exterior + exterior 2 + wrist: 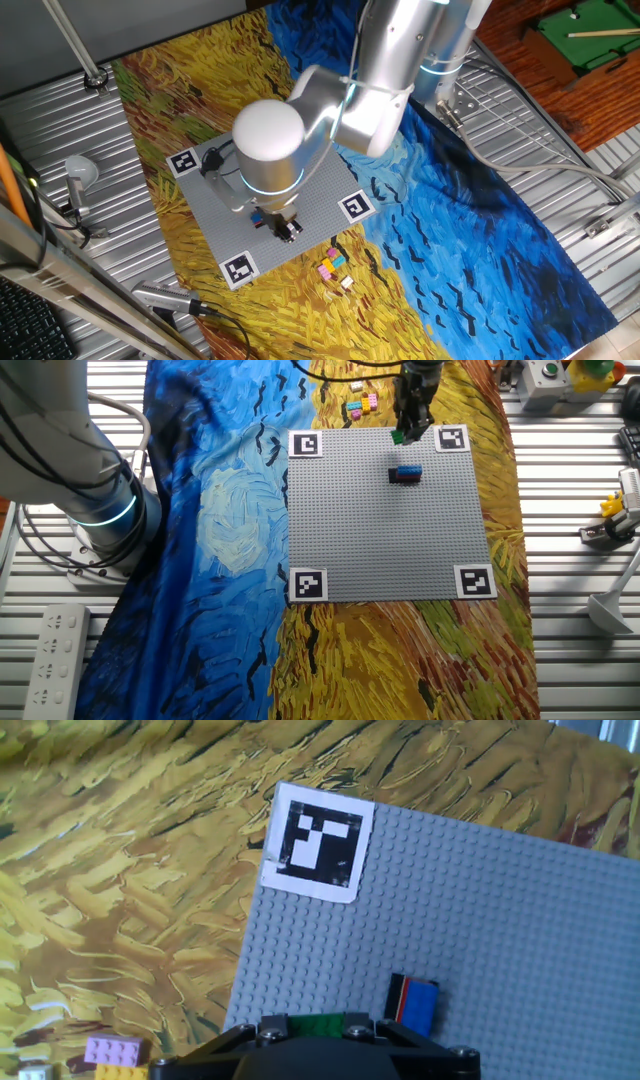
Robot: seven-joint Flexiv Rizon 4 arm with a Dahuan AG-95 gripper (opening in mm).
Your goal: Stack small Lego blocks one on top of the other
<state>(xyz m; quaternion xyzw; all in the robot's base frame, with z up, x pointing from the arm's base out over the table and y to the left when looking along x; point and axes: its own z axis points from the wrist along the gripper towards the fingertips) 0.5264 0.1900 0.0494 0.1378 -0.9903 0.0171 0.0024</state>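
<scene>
above the grey plate [380, 540], the pincer [408, 430] is carrying a clamped green brick [398, 436]; next, lining it over the blue-red stack [405, 474].

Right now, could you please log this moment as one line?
gripper: shut on green block | above baseplate | blue-red stack: on baseplate | spare blocks: on cloth

A robotics lab bench. A silver robot arm [370, 90] stands at a ribbed metal table [560, 130] draped with a painted-pattern cloth [210, 560]. A grey studded baseplate [385, 520] carries black-and-white marker tags [307, 444] at its corners. Loose cables [45, 530] trail at the frame's left edge.
</scene>
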